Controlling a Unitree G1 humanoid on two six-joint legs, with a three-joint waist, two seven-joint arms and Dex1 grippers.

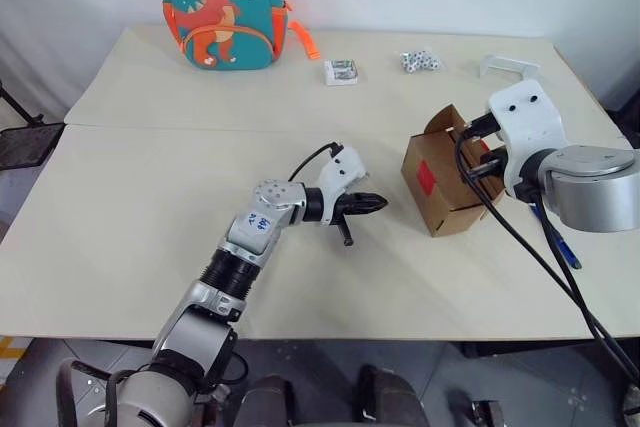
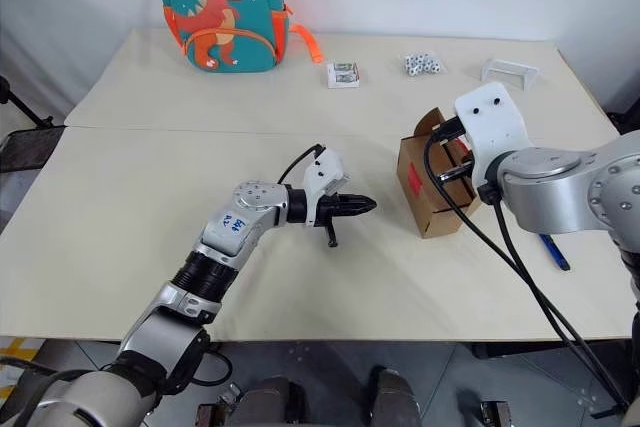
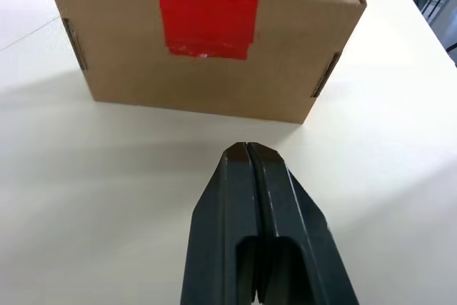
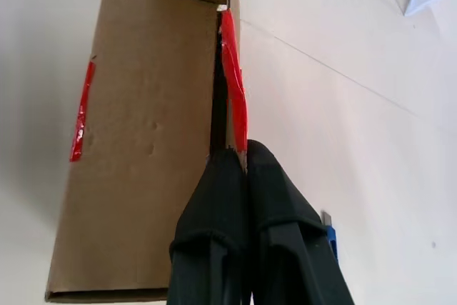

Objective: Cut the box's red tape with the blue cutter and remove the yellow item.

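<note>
Left hand (image 1: pixel 372 204) shut, just beside box (image 1: pixel 445 197)

Left claw (image 1: pixel 372 204) — fingers pressed together — points right, arm stretched low at centre. Right claw (image 4: pixel 246 169), also closed, sits raised at the right.

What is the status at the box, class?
Both hands shut: left hand empty, right hand pinching box flap. Blue cutter on table. Nothing obstructing.

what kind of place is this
Probably a robot test room or lab: a plain pale table against a bare white wall, set with task props such as a taped cardboard box, a blue cutter and a dinosaur backpack.
</note>
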